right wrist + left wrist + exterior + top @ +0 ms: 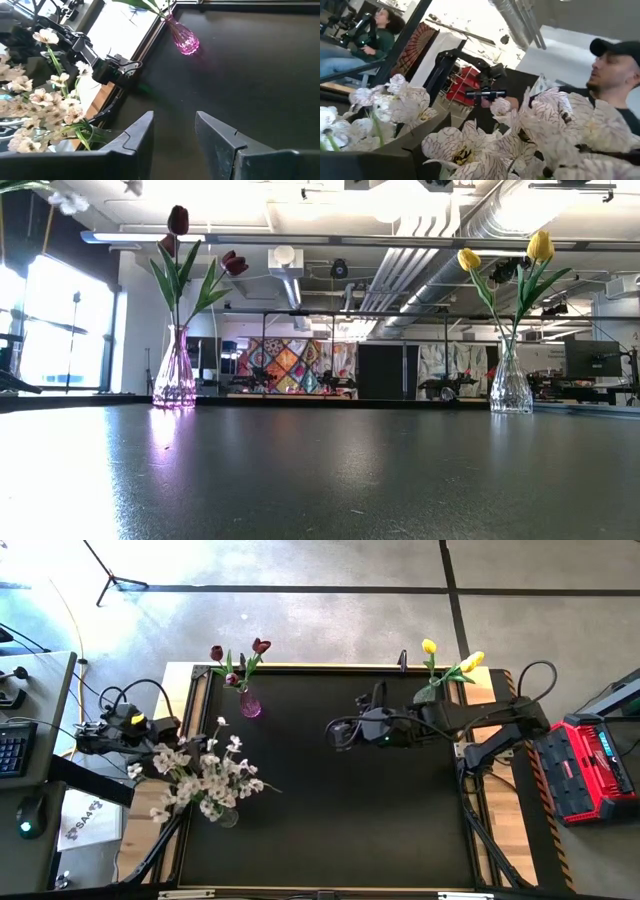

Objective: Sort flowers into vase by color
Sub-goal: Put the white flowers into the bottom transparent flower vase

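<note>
- Sitting nearest the table's front-left edge, the sprays of small white papery blossoms with dark-veined petals (205,778) are fanning out of a small clear glass vase (228,817); their thin green stems are leaning up and toward the left arm.
- Hovering just beside that bunch at the left edge, the left gripper (158,730) is pointing into the blooms, which are filling its wrist view; one of its fingers is hidden behind the petals, so whether they are spread or pinching a stem I cannot tell.
- Reaching over the bare black matte tabletop (330,820), the right gripper (174,131) is holding nothing, its two dark blocky fingers spread with open mat showing between them.
- Judging the coming move: the white sprays are lying well to the left of the right gripper and right against the left one, so the left arm is the nearer; the stems' long axis is running roughly upright, slightly tilted.
- Standing at the far left corner, the pink faceted glass bud vase (250,704) is holding three dark maroon tulips (238,648) with smooth waxy heads and broad green leaves.
- Standing at the far right corner, the clear cut-glass vase (511,387) is holding two yellow tulips (450,654), upright and slightly splayed.
- Judging progress: all three colours are looking sorted, each in its own vase.
</note>
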You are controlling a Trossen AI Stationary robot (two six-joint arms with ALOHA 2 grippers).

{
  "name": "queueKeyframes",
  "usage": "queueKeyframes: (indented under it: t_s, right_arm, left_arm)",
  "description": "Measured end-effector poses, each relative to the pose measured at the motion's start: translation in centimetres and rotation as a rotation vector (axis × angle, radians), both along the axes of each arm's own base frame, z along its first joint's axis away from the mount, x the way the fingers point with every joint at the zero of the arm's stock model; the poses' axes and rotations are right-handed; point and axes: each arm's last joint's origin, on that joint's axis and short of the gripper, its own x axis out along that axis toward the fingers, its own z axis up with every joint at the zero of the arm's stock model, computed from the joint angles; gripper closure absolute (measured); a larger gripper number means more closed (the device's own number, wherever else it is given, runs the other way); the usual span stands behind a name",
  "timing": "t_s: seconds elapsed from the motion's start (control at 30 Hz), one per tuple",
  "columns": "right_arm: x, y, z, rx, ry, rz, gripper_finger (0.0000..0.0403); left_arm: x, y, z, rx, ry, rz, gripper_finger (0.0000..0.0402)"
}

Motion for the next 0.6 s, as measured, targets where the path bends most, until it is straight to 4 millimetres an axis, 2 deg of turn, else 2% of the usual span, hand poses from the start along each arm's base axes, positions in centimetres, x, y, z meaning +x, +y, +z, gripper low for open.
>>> queueKeyframes:
  t_s: [0.17,0.47,0.6]
  right_arm:
    - [0.0,0.1,0.1,-0.005,-0.008,0.010,0.0269]
    - [0.2,0.4,0.5,-0.045,-0.041,0.042,0.0269]
    - [0.2,0.4,0.5,-0.045,-0.039,0.050,0.0269]
  left_arm:
    - [0.2,0.1,-0.3,-0.019,0.044,0.040,0.0093]
    - [-0.2,0.6,0.6,0.025,0.004,0.227,0.0089]
    - [-0.3,0.7,0.9,-0.007,0.018,0.235,0.0076]
